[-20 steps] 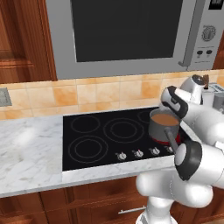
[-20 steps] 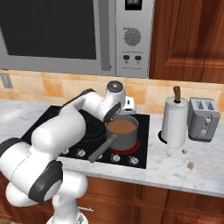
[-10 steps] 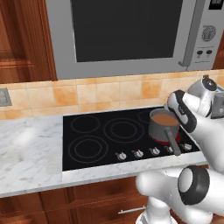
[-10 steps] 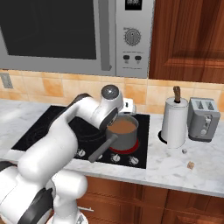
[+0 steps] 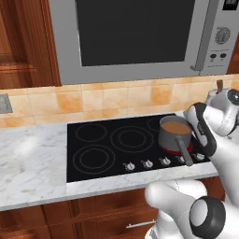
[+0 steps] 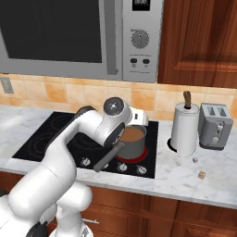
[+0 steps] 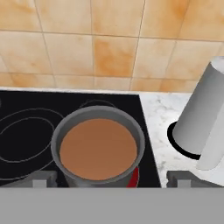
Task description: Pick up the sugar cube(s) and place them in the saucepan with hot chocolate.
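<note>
The saucepan (image 6: 133,141) is small, round, grey metal, filled with smooth brown hot chocolate, reddish beneath, with a long straight grey handle reaching toward the surface's (image 6: 185,178) front edge. It sits on the black cooktop's (image 5: 107,149) right side. A tiny tan sugar cube (image 6: 201,174) lies near the surface's front right edge. The pincer (image 7: 111,180), spread wide and empty, hovers over the saucepan.

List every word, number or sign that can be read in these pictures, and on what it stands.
No text can be read as words or numbers.
Microwave display: light marks, too blurred to read.
Microwave dial and the buttons below it: markings too small to read.
Cooktop knobs: no legible signs.
Saucepan, paper-towel roll, toaster: no labels.
</note>
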{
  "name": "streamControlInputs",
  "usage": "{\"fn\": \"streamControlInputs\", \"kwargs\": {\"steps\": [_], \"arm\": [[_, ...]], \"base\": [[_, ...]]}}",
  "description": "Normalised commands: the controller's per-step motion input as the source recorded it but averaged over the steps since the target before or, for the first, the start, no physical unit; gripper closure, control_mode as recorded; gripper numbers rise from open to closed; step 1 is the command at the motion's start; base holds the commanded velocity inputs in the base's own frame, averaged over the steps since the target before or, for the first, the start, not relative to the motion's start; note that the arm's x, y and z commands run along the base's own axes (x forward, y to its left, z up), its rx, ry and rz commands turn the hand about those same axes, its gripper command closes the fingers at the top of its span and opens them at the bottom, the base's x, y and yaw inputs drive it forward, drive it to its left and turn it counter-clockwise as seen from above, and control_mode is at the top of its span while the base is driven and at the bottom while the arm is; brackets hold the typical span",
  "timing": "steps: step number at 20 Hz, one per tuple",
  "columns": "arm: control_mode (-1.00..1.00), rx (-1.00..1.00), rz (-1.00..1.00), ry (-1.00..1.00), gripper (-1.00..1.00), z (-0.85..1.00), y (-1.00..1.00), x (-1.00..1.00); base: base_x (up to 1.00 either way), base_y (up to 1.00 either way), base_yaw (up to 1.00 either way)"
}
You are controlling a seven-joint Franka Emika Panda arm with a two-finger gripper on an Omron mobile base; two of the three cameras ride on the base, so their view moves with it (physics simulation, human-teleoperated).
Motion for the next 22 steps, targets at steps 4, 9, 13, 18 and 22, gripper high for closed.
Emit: {"fn": "streamControlInputs", "kwargs": {"steps": [4, 9, 13, 18, 22], "arm": [[-1.00, 0.00, -0.15, -0.05, -1.00, 0.01, -0.36, -0.51], [-1.00, 0.00, -0.24, -0.01, -1.00, 0.00, -0.44, -0.76], [-1.00, 0.01, -0.28, 0.00, -1.00, 0.00, -0.62, -0.68], [-1.00, 0.01, -0.29, 0.06, -1.00, 0.00, -0.70, -0.33], [-1.00, 0.01, -0.16, 0.02, -1.00, 0.00, -0.64, -0.19]], "base": [[0.00, 0.00, 0.00], [0.00, 0.00, 0.00], [0.00, 0.00, 0.00], [0.00, 0.00, 0.00], [0.00, 0.00, 0.00]]}}
